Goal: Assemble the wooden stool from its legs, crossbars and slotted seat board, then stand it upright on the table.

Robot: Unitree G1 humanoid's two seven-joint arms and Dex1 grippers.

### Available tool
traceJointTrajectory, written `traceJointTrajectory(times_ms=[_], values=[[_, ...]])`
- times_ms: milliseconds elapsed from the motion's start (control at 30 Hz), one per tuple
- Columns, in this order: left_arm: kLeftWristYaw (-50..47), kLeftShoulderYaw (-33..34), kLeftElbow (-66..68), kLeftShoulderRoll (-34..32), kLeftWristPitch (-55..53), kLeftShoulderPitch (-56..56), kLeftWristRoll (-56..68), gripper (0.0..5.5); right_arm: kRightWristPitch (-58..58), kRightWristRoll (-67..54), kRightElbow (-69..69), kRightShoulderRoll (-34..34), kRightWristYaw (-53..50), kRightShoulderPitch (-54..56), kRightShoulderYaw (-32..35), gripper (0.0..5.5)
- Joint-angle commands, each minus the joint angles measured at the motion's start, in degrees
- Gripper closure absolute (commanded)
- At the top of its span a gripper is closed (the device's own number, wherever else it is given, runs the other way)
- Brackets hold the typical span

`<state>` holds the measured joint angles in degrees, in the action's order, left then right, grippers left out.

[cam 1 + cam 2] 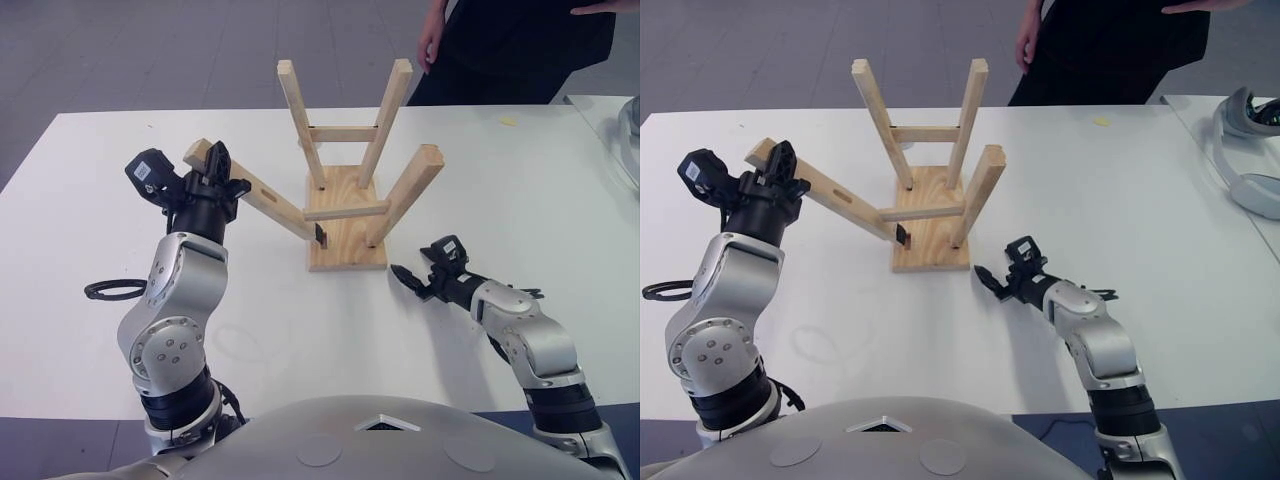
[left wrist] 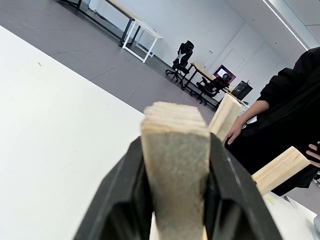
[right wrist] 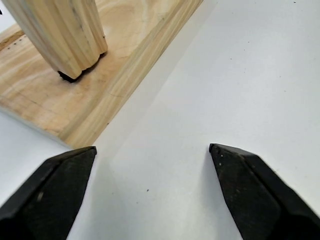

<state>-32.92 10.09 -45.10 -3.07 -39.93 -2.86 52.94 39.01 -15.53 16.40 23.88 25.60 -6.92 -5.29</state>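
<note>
Fitting the fourth pale wooden leg [image 1: 272,203] looks to us like the step in hand: the left gripper [image 1: 212,168] has its jaws pinching the upper end of this leg, which leans steeply with its lower end at the left edge of the rectangular wooden seat board [image 1: 347,252]. We judge the next move calls for swinging the leg upright into its slot, while the right gripper [image 1: 405,279], jaws spread, hovers just beside the board's near right corner. The stool lies upside down in the middle of the white bench [image 1: 500,200], three legs standing, two crossbars [image 1: 345,210] between them.
</note>
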Motion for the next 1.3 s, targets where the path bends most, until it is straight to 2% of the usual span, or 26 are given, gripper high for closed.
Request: traceJointTrajectory(times_ms=[33, 467, 800, 1133, 1300], values=[[1.19, -0.81, 0.37, -0.65, -0.20, 0.12, -1.51, 4.48, 0.15, 0.78, -0.75, -0.64, -0.64, 0.30, -0.49, 1.27], [1.52, -2.10, 2.31, 3.30, 1.94, 1.69, -4.44, 4.48, -0.97, 2.32, -1.36, 0.28, 0.66, 2.07, -0.48, 1.27], [6.03, -4.93, 2.38, 2.03, 2.62, 1.95, -10.35, 4.48, -1.43, 2.49, -1.64, 0.14, 0.88, 1.98, -0.52, 1.27], [7.83, -7.21, 4.19, 4.24, 3.21, 2.41, -16.45, 4.48, -2.02, 2.88, -2.06, 0.07, 1.31, 1.94, -0.83, 1.27], [10.14, -11.47, 3.42, 1.21, 0.86, 1.11, -20.74, 4.48, -2.11, 3.06, -2.18, 0.07, 1.21, 2.17, -0.94, 1.27]])
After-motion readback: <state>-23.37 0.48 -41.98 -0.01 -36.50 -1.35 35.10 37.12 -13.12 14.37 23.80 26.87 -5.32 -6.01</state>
